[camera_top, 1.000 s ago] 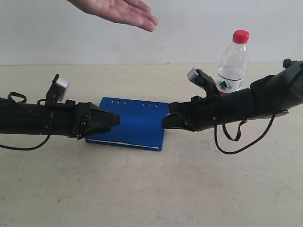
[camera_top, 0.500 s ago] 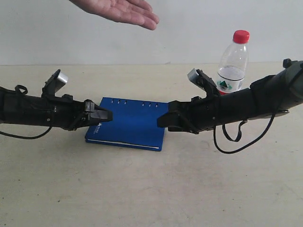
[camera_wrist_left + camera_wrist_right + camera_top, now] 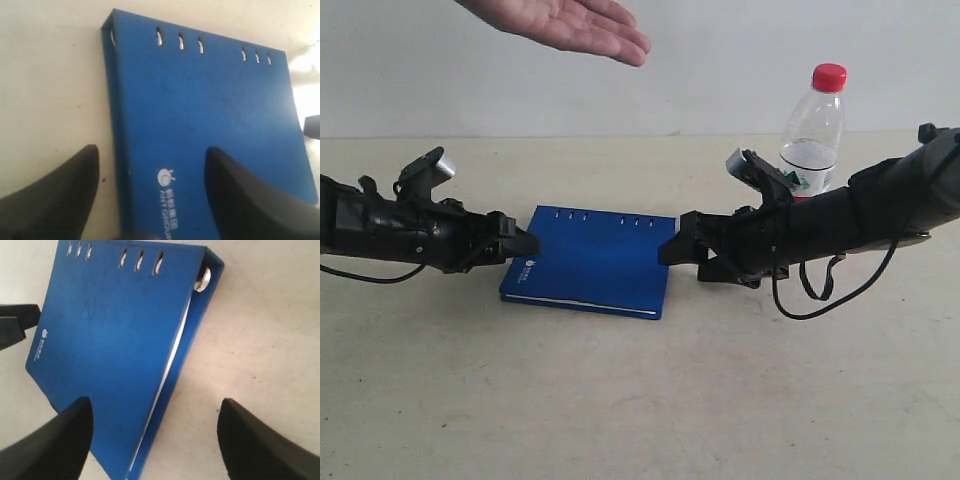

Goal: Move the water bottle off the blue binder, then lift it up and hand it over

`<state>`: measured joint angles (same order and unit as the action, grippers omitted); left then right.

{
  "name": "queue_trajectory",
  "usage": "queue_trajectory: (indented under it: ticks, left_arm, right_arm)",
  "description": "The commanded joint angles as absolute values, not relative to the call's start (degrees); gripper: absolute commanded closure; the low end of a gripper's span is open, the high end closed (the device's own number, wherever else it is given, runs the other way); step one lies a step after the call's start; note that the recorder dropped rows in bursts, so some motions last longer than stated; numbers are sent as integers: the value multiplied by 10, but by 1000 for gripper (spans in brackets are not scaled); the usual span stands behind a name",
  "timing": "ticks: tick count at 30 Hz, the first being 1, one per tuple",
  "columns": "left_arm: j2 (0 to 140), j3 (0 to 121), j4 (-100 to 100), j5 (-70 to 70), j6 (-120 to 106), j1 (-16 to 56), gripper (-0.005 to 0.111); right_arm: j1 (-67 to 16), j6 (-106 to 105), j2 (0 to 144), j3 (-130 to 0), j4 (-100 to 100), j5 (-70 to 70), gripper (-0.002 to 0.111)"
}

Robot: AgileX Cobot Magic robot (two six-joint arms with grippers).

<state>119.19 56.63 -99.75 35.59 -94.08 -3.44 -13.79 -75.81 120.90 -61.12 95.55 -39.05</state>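
Note:
The blue binder lies flat on the table, with nothing on its cover. The water bottle stands upright on the table behind my right arm, apart from the binder. My left gripper is open at the binder's left edge; in the left wrist view the left gripper straddles the edge of the binder near its white logo. My right gripper is open at the right edge; the right wrist view shows the right gripper spanning the page side of the binder. Neither holds anything.
A person's open hand, palm up, hovers above the back left of the table. The left gripper's tip shows beyond the binder in the right wrist view. A cable loop hangs under my right arm.
My left gripper has drawn back leftward, from over the binder's cover to its left edge. The right gripper has shifted only slightly. Bottle and binder have not moved.

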Motion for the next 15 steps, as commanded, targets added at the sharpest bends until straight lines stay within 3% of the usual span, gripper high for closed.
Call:
queue_trajectory:
  ticks: [1,8,15]
  left_arm:
    - [1229,571,-999,455,-937,-32,49]
    - [1307,583,-999,697,-933,-32,49]
    - [1308,584,-999,700,-934,-32,50]
  right_arm:
    - [-138,-757,1206,-613,961,-410,43]
    - [-138,-770,1206,-613,961,-460,43]
    - [-138,-770,1206,-613,959,-528,48]
